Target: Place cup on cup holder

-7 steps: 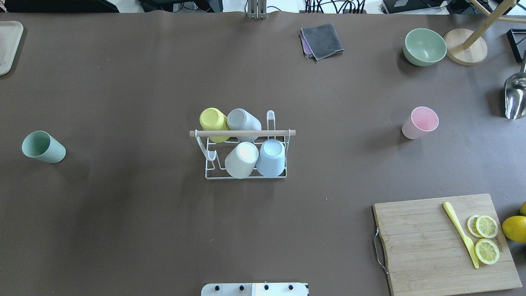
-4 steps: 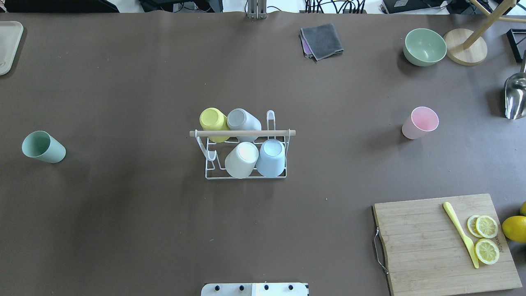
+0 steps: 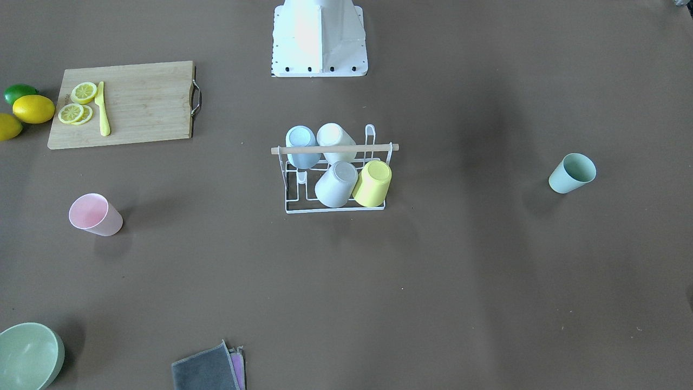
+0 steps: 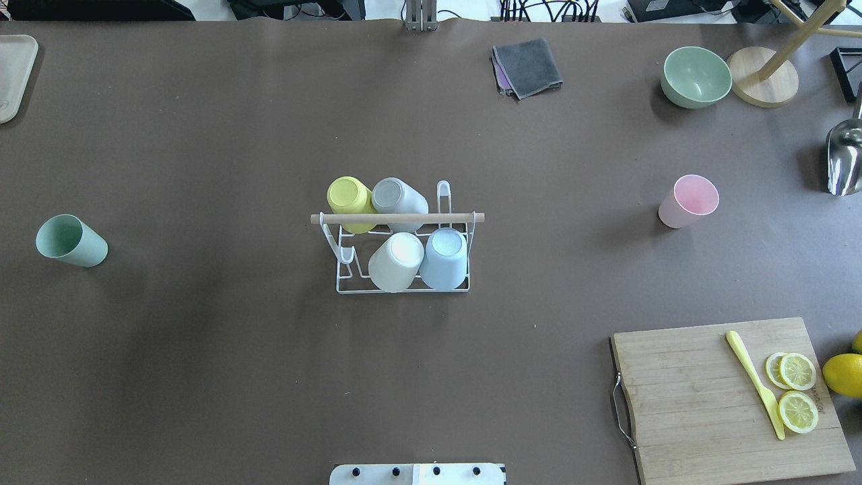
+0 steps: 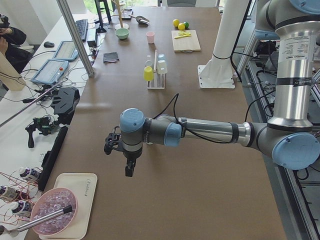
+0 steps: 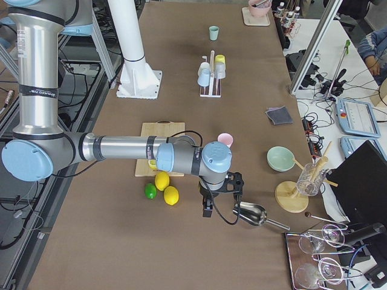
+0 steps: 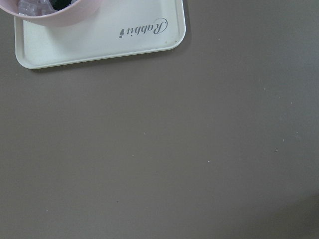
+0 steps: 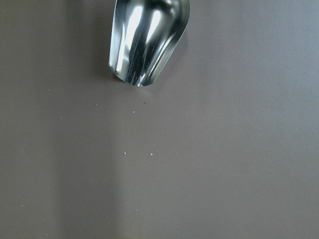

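The green cup (image 4: 71, 240) is seen ungrasped, well apart from the left gripper (image 5: 128, 169), whose opening cannot be told; likewise the right gripper (image 6: 207, 208), which is wide open. A reach is called for next, then a free prong on the cup holder (image 4: 350, 286).

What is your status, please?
Left gripper, right gripper: wide apart, left jaws unreadable, right jaws open. White wire cup holder: four cups on. Green plastic cup, pink plastic cup loose. Nothing between.

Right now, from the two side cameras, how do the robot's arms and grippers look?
Both the left arm and right arm are silver-grey tubes with light blue joint caps. A black cable loops along each forearm. The left gripper and right gripper are black.
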You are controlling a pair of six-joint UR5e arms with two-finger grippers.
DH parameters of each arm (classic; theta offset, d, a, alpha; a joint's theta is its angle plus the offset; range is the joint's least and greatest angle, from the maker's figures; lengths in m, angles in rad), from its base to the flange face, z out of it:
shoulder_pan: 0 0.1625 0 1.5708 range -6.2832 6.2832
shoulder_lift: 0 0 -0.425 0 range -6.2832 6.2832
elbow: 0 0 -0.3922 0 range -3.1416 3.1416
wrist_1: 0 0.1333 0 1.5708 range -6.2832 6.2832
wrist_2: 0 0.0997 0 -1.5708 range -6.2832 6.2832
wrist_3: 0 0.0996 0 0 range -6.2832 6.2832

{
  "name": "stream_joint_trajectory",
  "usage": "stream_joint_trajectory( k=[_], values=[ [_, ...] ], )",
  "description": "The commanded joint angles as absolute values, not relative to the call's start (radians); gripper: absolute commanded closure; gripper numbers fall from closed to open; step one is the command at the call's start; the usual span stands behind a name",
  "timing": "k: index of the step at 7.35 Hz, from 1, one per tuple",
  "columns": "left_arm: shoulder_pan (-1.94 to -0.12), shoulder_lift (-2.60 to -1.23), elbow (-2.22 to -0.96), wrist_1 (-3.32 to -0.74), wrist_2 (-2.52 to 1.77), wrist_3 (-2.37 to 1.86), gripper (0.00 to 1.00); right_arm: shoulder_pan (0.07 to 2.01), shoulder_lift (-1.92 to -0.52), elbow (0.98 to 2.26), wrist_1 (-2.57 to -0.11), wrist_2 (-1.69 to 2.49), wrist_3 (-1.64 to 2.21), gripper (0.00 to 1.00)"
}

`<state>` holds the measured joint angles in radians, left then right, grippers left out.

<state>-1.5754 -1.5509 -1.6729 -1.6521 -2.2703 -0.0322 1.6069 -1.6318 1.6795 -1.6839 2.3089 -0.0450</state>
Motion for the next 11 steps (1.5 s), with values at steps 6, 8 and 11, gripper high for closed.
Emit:
stream_joint_trajectory(
  k=[6, 8, 11],
  values=[
    [-1.575, -1.551, -1.674, -1.649, -2.269, -0.032, 0.02, 1.511, -1.592, 1.787, -1.687, 2.247, -0.118, 0.00],
    [-1.575, -1.552, -1.681, -1.649, -2.269, -0.032, 0.02, 1.398, -1.557, 1.793, -1.698, 2.214, -0.121, 0.00],
    [-1.575, -1.563, -1.672, -1.648, -2.269, -0.032, 0.02, 1.290, -1.453, 1.795, -1.838, 2.131, -0.132, 0.00]
  ],
)
